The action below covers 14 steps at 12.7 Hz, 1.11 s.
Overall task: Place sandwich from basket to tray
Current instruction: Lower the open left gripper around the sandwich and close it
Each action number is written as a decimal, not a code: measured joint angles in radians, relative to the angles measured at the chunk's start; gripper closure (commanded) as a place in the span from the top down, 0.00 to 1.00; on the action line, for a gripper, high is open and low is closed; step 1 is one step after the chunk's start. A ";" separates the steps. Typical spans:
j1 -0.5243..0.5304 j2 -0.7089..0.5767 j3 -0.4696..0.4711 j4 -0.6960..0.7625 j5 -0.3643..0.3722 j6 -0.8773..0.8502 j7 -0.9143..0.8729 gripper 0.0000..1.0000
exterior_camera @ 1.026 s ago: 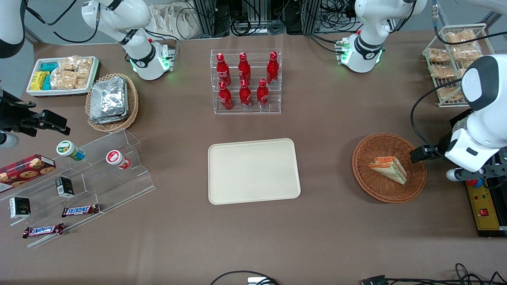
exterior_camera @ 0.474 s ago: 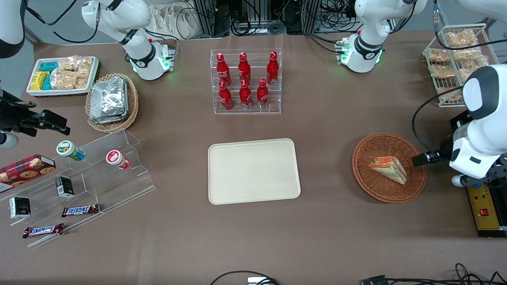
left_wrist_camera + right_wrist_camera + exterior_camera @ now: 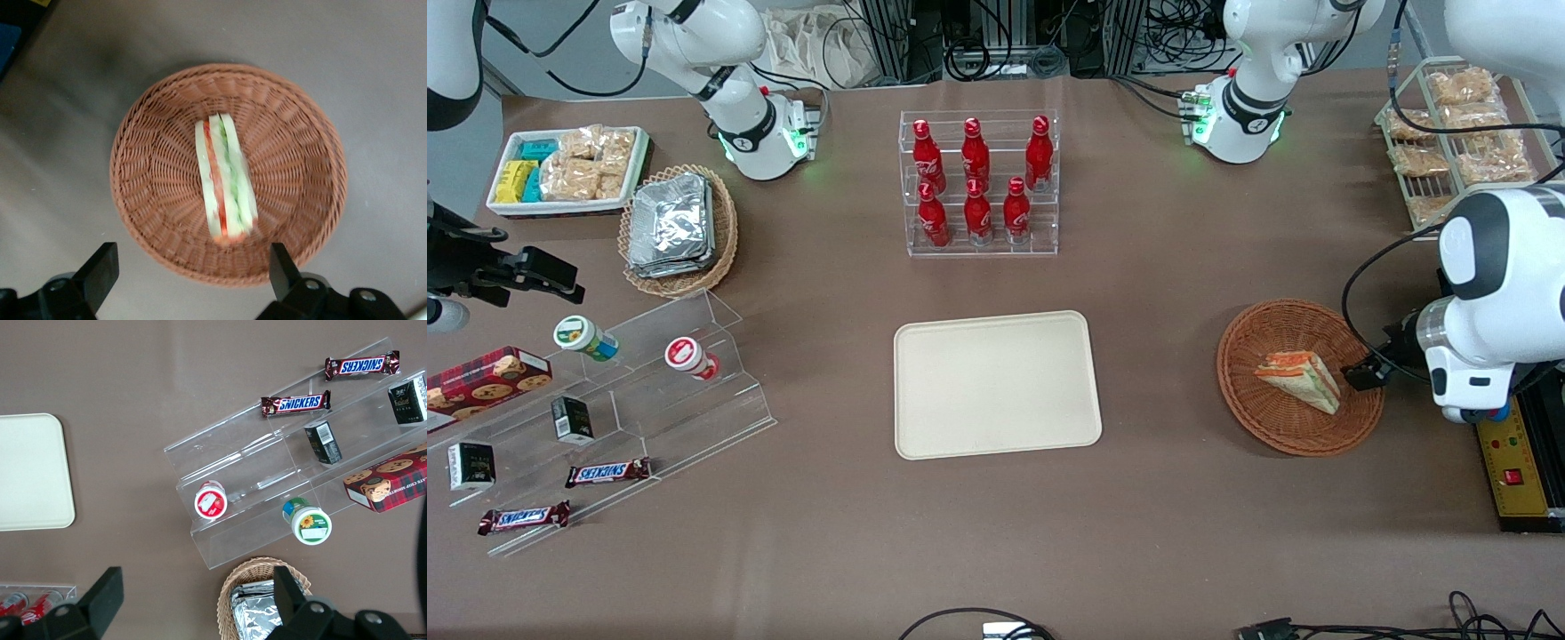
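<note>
The sandwich (image 3: 1300,380), a wrapped wedge of pale bread with red and green filling, lies in the round orange-brown wicker basket (image 3: 1254,418) toward the working arm's end of the table. In the left wrist view the sandwich (image 3: 225,179) sits in the middle of the basket (image 3: 147,200). My gripper (image 3: 1368,371) hovers above the basket's rim on the side toward the working arm's end. It (image 3: 192,272) is open wide, with nothing between its black fingers (image 3: 101,270). The cream tray (image 3: 996,384) lies flat at mid-table with nothing on it.
A clear rack of red bottles (image 3: 978,182) stands farther from the front camera than the tray. A wire rack of snack bags (image 3: 1449,133) and a yellow control box (image 3: 1516,467) flank the working arm. Clear stepped shelves (image 3: 605,418), a foil-packet basket (image 3: 679,229) and a white bin (image 3: 565,169) sit toward the parked arm's end.
My gripper has swung in over the basket's rim and come closer to the sandwich. The sandwich, basket and tray have not moved.
</note>
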 measured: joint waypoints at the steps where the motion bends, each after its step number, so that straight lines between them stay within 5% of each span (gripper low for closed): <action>1: 0.005 0.006 0.000 -0.046 -0.002 0.068 -0.035 1.00; 11: -0.003 0.087 -0.022 -0.177 -0.015 0.251 -0.325 1.00; 14: -0.004 0.096 -0.022 -0.179 -0.020 0.251 -0.343 0.86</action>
